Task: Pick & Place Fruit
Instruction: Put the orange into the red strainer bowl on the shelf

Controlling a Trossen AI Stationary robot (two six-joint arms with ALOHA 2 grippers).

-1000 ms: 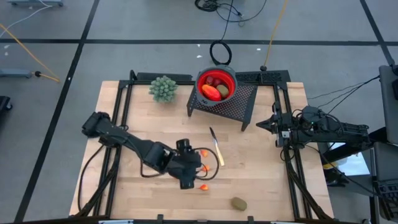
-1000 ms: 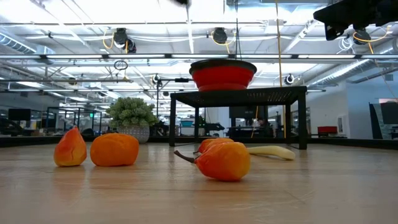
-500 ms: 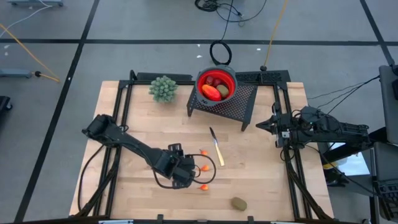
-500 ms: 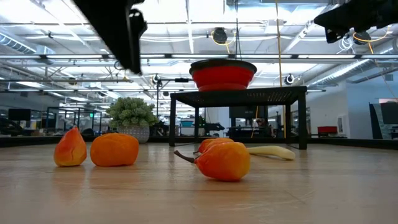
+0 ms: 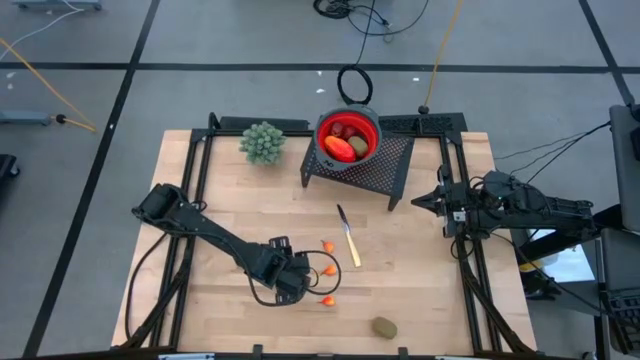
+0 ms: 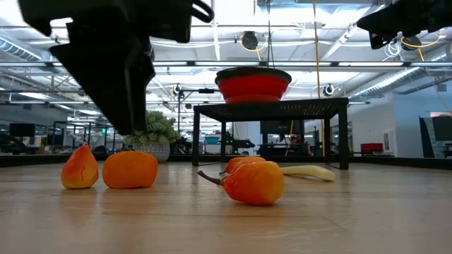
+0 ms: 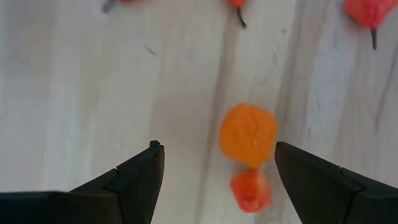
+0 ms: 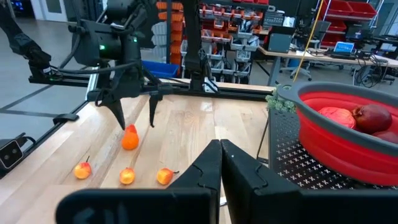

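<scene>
My left gripper (image 7: 217, 155) is open and points down over two small orange-red fruit bits (image 7: 248, 134) that lie on the wood between its fingers without touching them. In the low view its dark fingers (image 6: 120, 77) hang just above those bits (image 6: 130, 169). In the high view the left gripper (image 5: 288, 281) hides them. Other orange bits (image 5: 328, 268) lie to its right. A brownish-green oval (image 5: 384, 327) rests near the table's near edge. The red bowl (image 5: 348, 137) holds the oblong fruit and a dark red ball. My right gripper (image 8: 221, 163) is shut and waits at the table's right side.
The bowl stands on a black mesh stand (image 5: 385, 165) at the far side. A yellow-handled knife (image 5: 348, 240) lies right of the left gripper. The pale green knobbly bunch (image 5: 263, 142) sits far left. Bare wood lies along the table's left and near sides.
My left gripper has come down from above the low view's frame until its fingers hang just over the two orange bits, shifting slightly toward the table's left edge. No fruit has moved.
</scene>
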